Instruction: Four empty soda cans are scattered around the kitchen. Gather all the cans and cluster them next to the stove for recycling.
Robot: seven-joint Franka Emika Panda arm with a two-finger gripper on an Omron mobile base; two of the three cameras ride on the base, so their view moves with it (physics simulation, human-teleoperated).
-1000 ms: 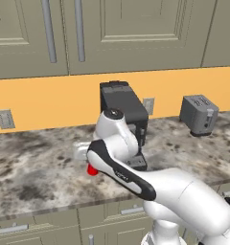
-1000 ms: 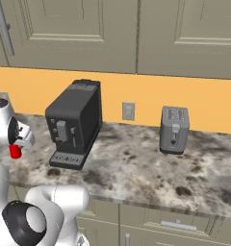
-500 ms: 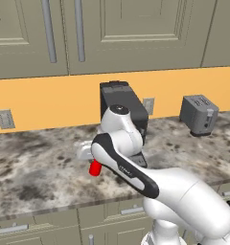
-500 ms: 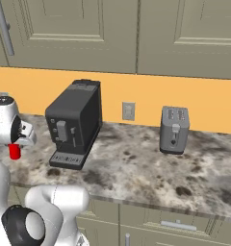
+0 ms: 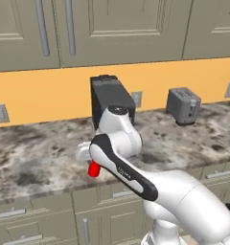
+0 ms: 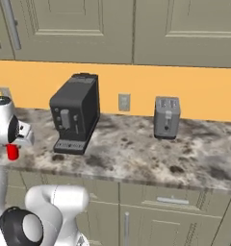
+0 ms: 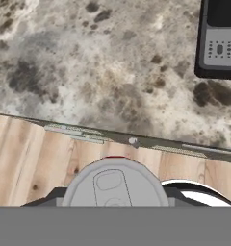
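My gripper [image 7: 115,199] is shut on a red soda can [image 7: 114,182], whose silvery top faces the hand camera. In the left base view the red can [image 5: 93,168] hangs under the gripper [image 5: 90,161] just off the front edge of the stone counter [image 5: 35,158]. From the right base view, the same can [image 6: 12,152] shows at the far left, below the white hand. Beneath the can the hand view shows the wood plank floor [image 7: 31,163]. The stove is out of view.
A black coffee machine [image 5: 109,98] stands at the back of the counter, right behind the arm. Further right is a grey toaster [image 6: 166,116]. Wall outlets sit on the orange backsplash [image 6: 199,96]. Cabinet drawers [image 6: 170,202] run below the counter, upper cabinets above.
The whole scene has slid a little to the left in the base views, so the base has moved. The red can stays in my grip at the same height.
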